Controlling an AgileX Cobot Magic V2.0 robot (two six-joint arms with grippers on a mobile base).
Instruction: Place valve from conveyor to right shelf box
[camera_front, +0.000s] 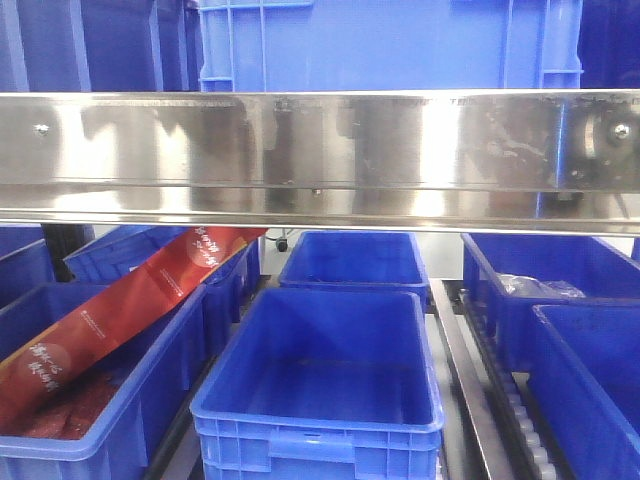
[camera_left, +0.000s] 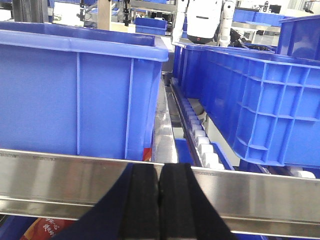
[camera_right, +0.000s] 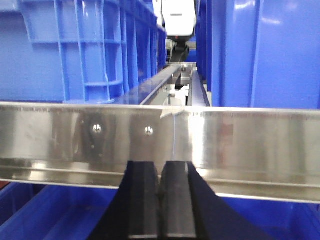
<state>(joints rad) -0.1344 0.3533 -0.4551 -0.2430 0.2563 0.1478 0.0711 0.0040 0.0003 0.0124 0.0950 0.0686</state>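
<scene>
Left gripper (camera_left: 159, 210): you see black pads pressed together, empty, before a steel rail (camera_left: 60, 177);
Right gripper (camera_right: 160, 205): likewise together;
Front view: it shows you the red foil pouch (camera_front: 120, 310) in a blue plastic crate (camera_front: 150, 385);
Valve: in no view.

Front view count: one steel rail (camera_front: 320, 160) across the frame; below it, seven blue bins at least partly visible, e.g. centre front bin (camera_front: 320, 400) and the one behind it (camera_front: 352, 262). One red packaging strip (camera_front: 130, 300) hangs into the left bin (camera_front: 90, 400). One clear plastic bag (camera_front: 535, 287) sits in a right-hand bin. Above the rail, one large blue crate (camera_front: 390, 45) is clear; the others are too dark to count. Left wrist view: one roller track, one roller row (camera_left: 200, 137) countable at roughly eight rollers.
</scene>
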